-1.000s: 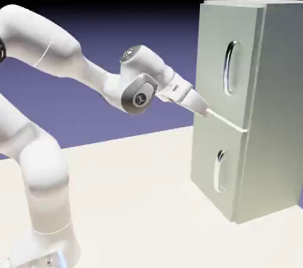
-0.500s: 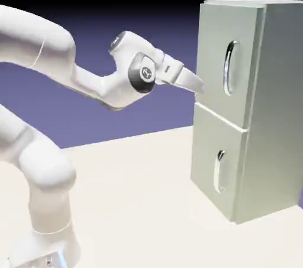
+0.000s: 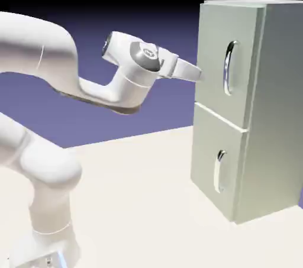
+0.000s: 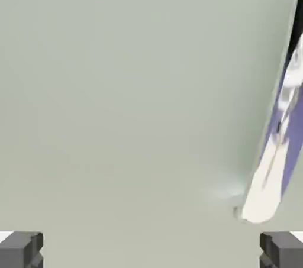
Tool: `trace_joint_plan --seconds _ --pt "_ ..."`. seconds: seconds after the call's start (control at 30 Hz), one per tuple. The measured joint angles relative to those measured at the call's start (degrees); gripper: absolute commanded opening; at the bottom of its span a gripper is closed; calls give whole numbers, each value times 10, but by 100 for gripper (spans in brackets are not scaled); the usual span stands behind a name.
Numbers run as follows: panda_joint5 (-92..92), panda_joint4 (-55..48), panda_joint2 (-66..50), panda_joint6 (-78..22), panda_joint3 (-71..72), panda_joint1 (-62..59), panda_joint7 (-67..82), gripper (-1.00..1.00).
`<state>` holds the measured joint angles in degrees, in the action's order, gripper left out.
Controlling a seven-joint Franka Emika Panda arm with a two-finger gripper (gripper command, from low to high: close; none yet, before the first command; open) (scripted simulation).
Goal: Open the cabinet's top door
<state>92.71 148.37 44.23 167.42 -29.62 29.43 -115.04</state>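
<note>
On the cabinet (image 3: 281, 107) at the exterior view's right, no readable writing was shown; a small emblem on the arm's wrist joint (image 3: 148, 54) was too small to be made out. The gripper (image 4: 151, 250) was spread wide, its fingertips (image 4: 21, 250) set well apart with nothing held between them. By the hand view, the pale top door (image 3: 222, 65) was faced closely, its curved silver handle (image 4: 269, 166) seen toward the right edge. The forearm was bent, and the hand was tilted slightly downward toward the door.
</note>
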Motion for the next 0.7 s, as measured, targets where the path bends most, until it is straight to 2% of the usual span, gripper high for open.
trace_joint_plan --seconds 0.7 --pt "523 -71 65 -37 -167 162 -410 0"
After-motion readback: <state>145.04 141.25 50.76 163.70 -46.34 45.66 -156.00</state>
